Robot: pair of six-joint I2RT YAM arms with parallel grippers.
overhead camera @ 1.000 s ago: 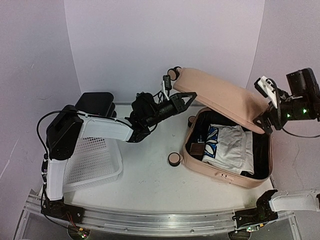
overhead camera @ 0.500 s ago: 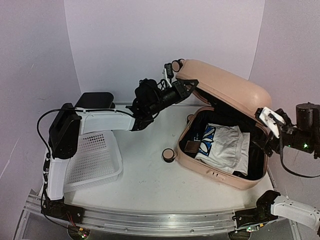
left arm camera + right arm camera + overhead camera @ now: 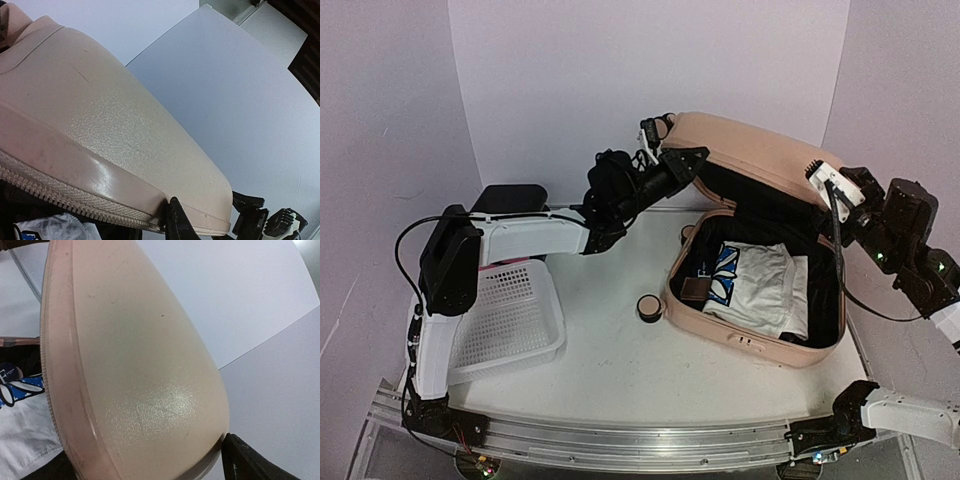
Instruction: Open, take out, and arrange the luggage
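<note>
White mesh plastic basket [image 3: 510,320]: far left on the white tabletop [image 3: 610,365], well apart from the case; probably the landing place for whatever comes out.
Left pincer [image 3: 686,160]: clamped narrow on the left corner of the lid's rim, one finger [image 3: 176,222] tucked against the zip edge in the wrist view; grip likely placed at a corner to lever the shell upward.
Peach-pink hard-shell suitcase [image 3: 760,347]: right half of the tabletop, base lying flat, two black spinner wheels [image 3: 648,308] on the basket side; lid [image 3: 750,145] raised steeply toward the back wall, black lining exposed.
Contents: folded white garment with blue print [image 3: 760,285] in the base, small brown item [image 3: 695,290] just beside it on the left; nothing taken out yet.
Right pincer [image 3: 832,183]: up beside the lid's right end; wide open, whether starting to close impossible to tell, contact with the lid unclear; probably there to steady the lift.
Stage: opening nearly done; unpacking and arranging not yet begun.
</note>
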